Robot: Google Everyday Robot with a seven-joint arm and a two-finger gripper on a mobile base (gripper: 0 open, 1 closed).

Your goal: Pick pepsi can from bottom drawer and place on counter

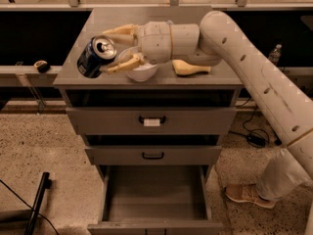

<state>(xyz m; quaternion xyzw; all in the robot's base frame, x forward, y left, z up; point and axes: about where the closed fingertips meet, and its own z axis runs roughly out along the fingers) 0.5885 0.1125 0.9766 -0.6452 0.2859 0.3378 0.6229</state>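
My gripper (107, 51) is shut on the pepsi can (95, 58), a dark-blue can with a silver top. The can is tilted, its top facing up and right. It hangs just above the left front corner of the counter (215, 78); I cannot tell whether it touches the surface. The pale arm (234, 48) reaches in from the right across the counter. The bottom drawer (155, 192) stands pulled open below, and its grey inside is bare.
Two shallower drawers with black handles (152, 119) (152, 155) are shut above the open one. A person's shoe (247, 195) is on the floor at right. A black pole (38, 202) lies at lower left. A water bottle (275, 54) stands at far right.
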